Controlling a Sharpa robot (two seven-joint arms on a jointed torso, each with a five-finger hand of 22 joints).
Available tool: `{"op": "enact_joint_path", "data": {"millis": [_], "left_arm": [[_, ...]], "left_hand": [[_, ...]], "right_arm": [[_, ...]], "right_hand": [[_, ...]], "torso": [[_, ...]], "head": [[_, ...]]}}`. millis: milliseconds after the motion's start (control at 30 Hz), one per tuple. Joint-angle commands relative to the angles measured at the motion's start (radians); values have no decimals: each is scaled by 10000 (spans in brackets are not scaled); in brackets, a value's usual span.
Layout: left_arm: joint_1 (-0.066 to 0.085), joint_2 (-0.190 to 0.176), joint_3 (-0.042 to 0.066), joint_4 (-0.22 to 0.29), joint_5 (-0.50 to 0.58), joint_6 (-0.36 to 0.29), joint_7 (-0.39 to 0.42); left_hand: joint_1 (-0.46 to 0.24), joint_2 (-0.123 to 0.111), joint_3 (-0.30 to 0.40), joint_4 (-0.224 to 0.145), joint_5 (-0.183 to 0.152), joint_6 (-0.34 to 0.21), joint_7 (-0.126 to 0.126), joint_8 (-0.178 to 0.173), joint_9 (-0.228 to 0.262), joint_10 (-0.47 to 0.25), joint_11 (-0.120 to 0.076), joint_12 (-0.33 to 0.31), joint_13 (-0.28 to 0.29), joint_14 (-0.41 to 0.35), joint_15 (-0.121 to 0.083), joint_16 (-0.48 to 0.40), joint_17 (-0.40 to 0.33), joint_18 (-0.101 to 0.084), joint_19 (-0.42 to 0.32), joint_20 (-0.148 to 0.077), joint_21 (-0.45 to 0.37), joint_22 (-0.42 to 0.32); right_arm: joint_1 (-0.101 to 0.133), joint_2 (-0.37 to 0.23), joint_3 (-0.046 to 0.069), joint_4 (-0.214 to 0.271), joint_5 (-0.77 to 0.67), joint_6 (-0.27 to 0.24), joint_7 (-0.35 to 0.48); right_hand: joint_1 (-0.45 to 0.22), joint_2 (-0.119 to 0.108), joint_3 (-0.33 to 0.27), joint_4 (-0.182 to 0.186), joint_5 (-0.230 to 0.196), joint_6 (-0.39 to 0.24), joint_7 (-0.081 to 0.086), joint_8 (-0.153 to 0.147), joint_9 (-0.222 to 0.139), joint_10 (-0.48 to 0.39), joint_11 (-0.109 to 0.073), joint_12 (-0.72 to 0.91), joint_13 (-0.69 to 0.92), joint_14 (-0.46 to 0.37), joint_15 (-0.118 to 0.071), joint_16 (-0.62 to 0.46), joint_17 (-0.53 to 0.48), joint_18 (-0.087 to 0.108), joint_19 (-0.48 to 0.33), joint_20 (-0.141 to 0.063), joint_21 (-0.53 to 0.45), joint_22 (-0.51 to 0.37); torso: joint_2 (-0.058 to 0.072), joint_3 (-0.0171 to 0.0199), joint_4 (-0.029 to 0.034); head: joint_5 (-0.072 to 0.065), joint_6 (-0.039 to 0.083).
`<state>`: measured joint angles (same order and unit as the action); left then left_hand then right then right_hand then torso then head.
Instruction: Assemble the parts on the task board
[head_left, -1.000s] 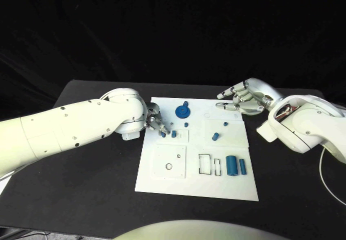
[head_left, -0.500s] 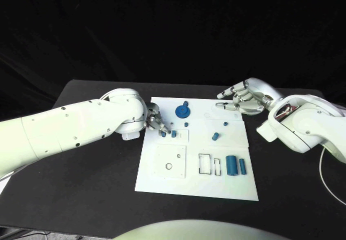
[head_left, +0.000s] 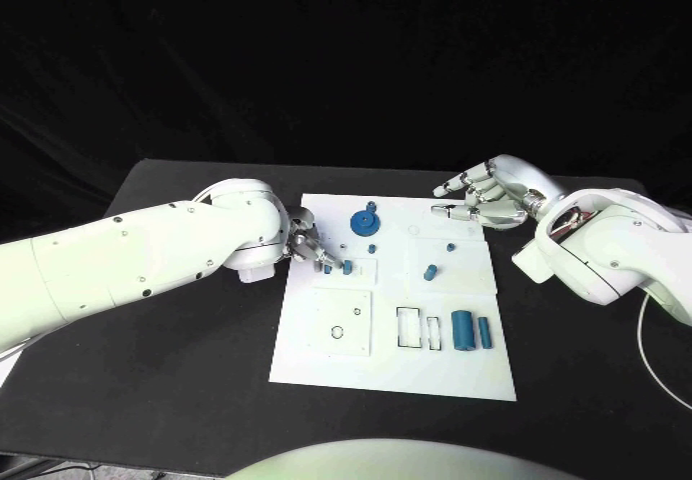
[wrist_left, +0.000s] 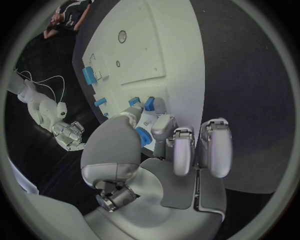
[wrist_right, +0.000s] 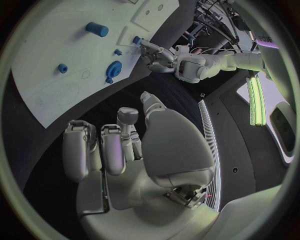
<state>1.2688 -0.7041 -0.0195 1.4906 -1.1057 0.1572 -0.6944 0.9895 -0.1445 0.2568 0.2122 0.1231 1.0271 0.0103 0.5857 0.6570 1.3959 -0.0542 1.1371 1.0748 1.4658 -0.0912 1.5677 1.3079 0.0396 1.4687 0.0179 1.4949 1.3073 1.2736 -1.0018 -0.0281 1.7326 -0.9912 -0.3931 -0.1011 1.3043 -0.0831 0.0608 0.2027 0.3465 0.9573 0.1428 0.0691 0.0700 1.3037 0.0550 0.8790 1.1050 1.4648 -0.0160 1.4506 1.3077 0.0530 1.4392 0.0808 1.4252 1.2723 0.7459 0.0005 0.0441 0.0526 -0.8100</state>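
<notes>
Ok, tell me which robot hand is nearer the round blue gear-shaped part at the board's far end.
Left. The left robot hand sits just beside the round blue gear-shaped part, at the white task board's left edge; the right robot hand hovers farther off, past the far right corner.

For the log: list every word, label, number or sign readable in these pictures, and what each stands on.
No text can be read.
White board: thin outlines only, no lettering.
Blue pieces, such as the large cylinder: no markings.
Left hand and right hand: no labels.
Room equipment in the right wrist view: a faint mark, too blurred to read.
</notes>
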Motion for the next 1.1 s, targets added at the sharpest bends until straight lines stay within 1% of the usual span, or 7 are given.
{"op": "enact_joint_path", "data": {"millis": [33, 233, 367, 567, 700, 867, 1100], "left_arm": [[-12, -96, 24, 120, -34, -341, -588], [31, -330, 160, 316, 483, -1360, 196], [83, -395, 186, 283, 1544, -2245, 1156], [112, -366, 160, 139, 2184, -3219, 2893], [93, -180, 19, -33, 1157, -3429, 4600], [-44, 200, -195, -238, -562, -3839, 6536], [-193, 672, -299, -546, -2346, -3786, 6771]], "left_hand": [[36, 84, -106, 31, -37, 56, 5, 20, -14, 73, 10, 36, 9, 1050, -102, 31, 2629, -163, 581, -69, 42, 1874], [231, 184, -432, 162, -11, -206, 100, -98, -59, -208, 76, -398, -433, 1050, -77, 31, 2629, -63, 382, -60, -288, 1540], [502, 170, -940, 451, -9, -1169, 510, -587, -329, -2249, 426, -3380, -3371, 915, 167, -237, 2249, 353, -586, 123, -1865, 18], [1290, 309, -2012, 622, 13, -2495, 1283, -1241, -1037, -4061, 1201, -4629, -4326, -1270, 865, -4174, -2094, 1334, -3536, 732, -7105, -4464], [3395, 411, -1802, -147, 4, -2876, 1557, -1721, -1692, -5222, 1545, -5723, -5246, -3177, 1160, -7263, -4991, 1397, -4126, 1057, -8457, -5391], [5401, 497, -832, -891, 30, -2440, 1420, -2710, -2981, -4895, 1479, -7319, -7126, -3009, 1129, -8053, -5804, 1457, -3755, 1008, -9147, -6022], [5154, 85, -556, -772, 18, -1635, 1259, -3605, -4099, -4217, 1487, -8445, -8701, -1432, 1014, -6646, -4968, 1440, -2669, 929, -8963, -6072]], "right_arm": [[-7, 15, 0, -6, -21, 126, 51], [-7, 22, 0, -18, -21, 136, 50], [-8, 22, 0, -18, -21, 138, 47], [-8, 25, 0, -29, -12, 146, 44], [-8, 27, -1, -34, -10, 147, 48], [-16, 42, -1, -55, -8, 158, 57], [-29, 66, -1, -65, -7, 177, 58]], "right_hand": [[-8, 75, -66, -17, 46, 76, 0, 6, 2, -48, -24, -63, -9, 656, -80, -46, 738, 89, -28, -6, -34, -8], [-8, 75, -66, -17, 46, 76, 0, 6, 2, -48, -24, -63, -9, 656, -80, -46, 738, 89, -28, -6, -34, -8], [-8, 75, -66, -17, 46, 76, 0, 6, 2, -48, -24, -63, -9, 656, -80, -46, 738, 89, -28, -6, -34, -8], [-8, 75, -66, -17, 46, 76, 0, 6, 2, -48, -24, -63, -9, 656, -80, -46, 738, 89, -28, -6, -34, -8], [-8, 75, -66, -17, 46, 76, 0, 6, 2, -48, -24, -63, -9, 656, -80, -46, 738, 89, -28, -6, -34, -8], [-29, 76, -96, -1, 47, 73, 1, 3, 1, -53, -23, -71, -18, 654, -79, -56, 729, 91, -31, -6, -42, -19], [-28, 78, -97, -1, 48, 73, 1, 3, 1, -52, -24, -69, -17, 654, -79, -58, 726, 91, -32, -6, -43, -21]], "torso": [[1, -6, 9], [-3, 7, 1], [-6, 14, 3], [2, 10, 0], [2, 11, -1], [17, -15, -12], [10, 7, -10]], "head": [[-4, 14], [-10, 28], [-14, 35], [-46, 63], [-87, 113], [-184, 178], [-237, 221]]}}
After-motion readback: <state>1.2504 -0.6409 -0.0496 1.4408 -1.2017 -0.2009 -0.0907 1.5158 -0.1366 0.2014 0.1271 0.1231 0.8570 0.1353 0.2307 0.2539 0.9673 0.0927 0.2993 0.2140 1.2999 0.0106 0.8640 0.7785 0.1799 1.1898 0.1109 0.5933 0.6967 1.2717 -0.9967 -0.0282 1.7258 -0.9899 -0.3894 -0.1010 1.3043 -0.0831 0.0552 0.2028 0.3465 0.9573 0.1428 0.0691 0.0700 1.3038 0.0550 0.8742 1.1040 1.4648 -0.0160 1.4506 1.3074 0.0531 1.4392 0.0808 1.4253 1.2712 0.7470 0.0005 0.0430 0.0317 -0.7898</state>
